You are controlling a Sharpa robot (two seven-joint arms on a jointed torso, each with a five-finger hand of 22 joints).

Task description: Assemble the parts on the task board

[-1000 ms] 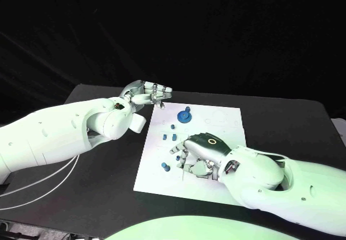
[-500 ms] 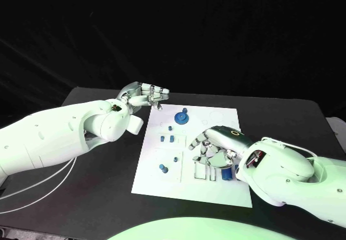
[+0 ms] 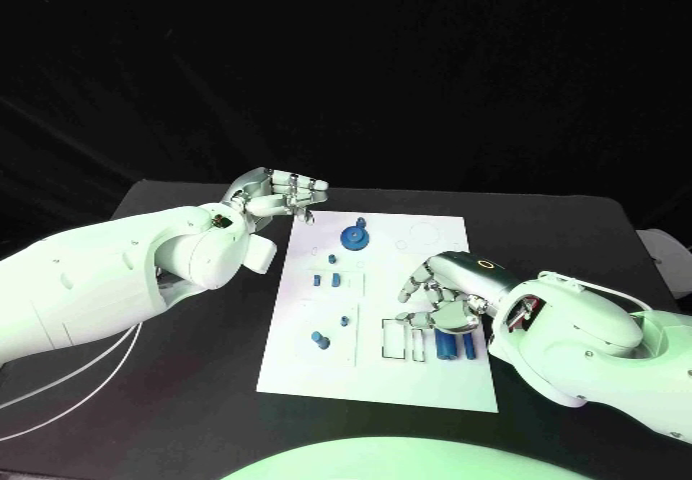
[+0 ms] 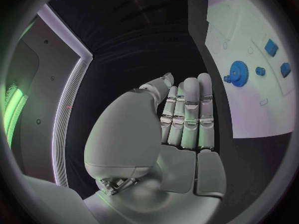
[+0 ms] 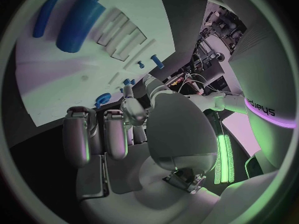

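task board with gear

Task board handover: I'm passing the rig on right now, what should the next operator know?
Left hand: empty, fingers curled, at the far left corner of the task board.
Right hand: empty, fingers curled, over the board's right side.
Done, as far as it shows: two long blue pieces sit side by side near the slots; the blue gear sits at the far end.
Left: small blue pieces are scattered along the board's left half; whether any is seated cannot be told.
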